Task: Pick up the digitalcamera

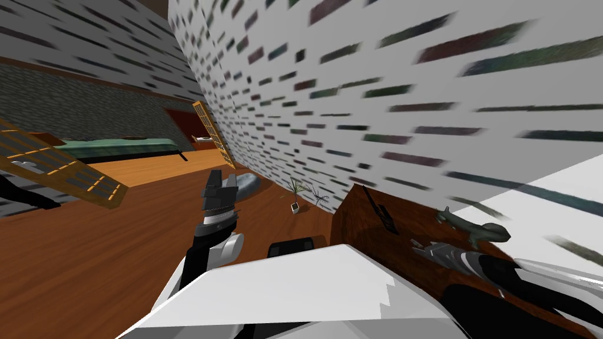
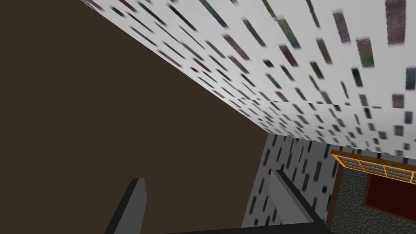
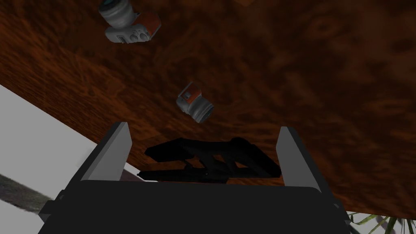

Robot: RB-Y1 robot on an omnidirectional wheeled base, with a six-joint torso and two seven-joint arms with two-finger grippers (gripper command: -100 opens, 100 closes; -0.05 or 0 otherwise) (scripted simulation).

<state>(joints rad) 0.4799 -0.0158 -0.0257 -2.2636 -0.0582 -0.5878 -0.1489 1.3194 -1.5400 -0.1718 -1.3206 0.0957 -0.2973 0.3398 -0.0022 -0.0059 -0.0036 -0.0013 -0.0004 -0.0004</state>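
A small silver and orange digital camera (image 3: 195, 102) lies on the dark wooden table top (image 3: 308, 81), just beyond my right gripper's fingertips. A second, similar silver and orange camera (image 3: 126, 23) lies farther off on the same top. My right gripper (image 3: 203, 136) hangs above the table, open, with nothing between its fingers (image 3: 110, 151). A black angular object (image 3: 211, 161) lies on the table under the gap, close to the gripper's body. In the head view the right gripper (image 1: 428, 250) sits over the table (image 1: 365, 235) at the lower right. My left gripper (image 1: 219, 191) is raised in front of me, open.
A dark green lizard-like figure (image 1: 477, 229) stands on the table beside the right arm, against the speckled white wall (image 1: 383, 88). A small potted plant (image 1: 296, 194) and a grey cushion (image 1: 247, 183) sit on the wooden floor past the table's end.
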